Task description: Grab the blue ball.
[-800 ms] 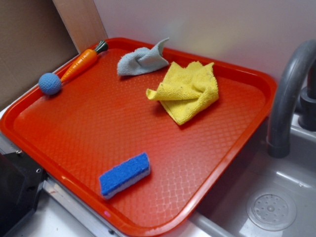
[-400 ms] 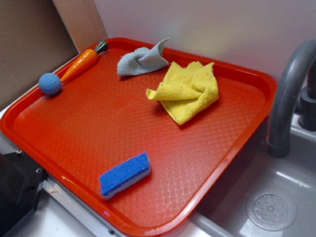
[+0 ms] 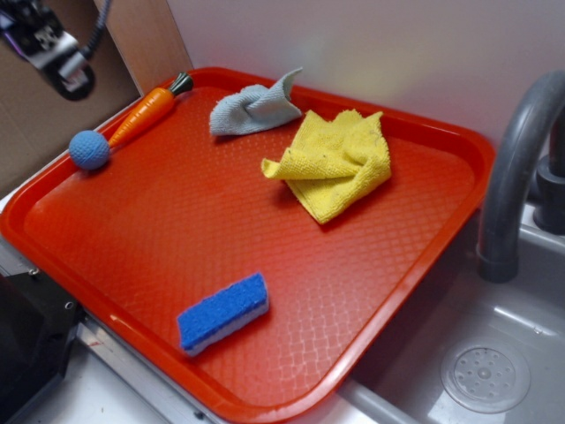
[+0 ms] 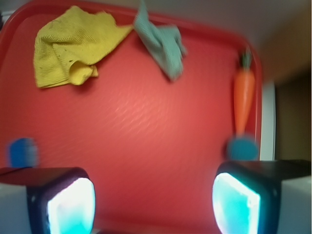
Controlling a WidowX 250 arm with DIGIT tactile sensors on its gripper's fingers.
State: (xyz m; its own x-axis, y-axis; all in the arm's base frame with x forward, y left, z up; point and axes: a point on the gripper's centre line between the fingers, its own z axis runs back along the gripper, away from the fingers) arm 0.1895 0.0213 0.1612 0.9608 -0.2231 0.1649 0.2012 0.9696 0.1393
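Observation:
The blue ball [image 3: 89, 149] is a small fuzzy light-blue sphere on the red tray [image 3: 371, 291], by the left rim, touching the tip of the toy carrot [image 3: 146, 113]. In the wrist view the ball [image 4: 242, 147] shows blurred just above my right finger pad [image 4: 236, 204]. My gripper [image 3: 64, 66] enters at the top left of the exterior view, high above the tray and up-left of the ball. In the wrist view the gripper [image 4: 153, 204] is open and empty, with bare tray between the pads.
A yellow cloth [image 3: 335, 161] and a grey cloth [image 3: 254, 108] lie at the tray's back. A blue-and-white sponge [image 3: 222, 312] lies near the front rim. A grey faucet [image 3: 516, 168] and sink [image 3: 485, 375] stand on the right. A wooden board [image 3: 146, 40] stands behind the carrot.
My gripper has come into the exterior view at the top left; it was out of view before. The ball and the other things have not moved.

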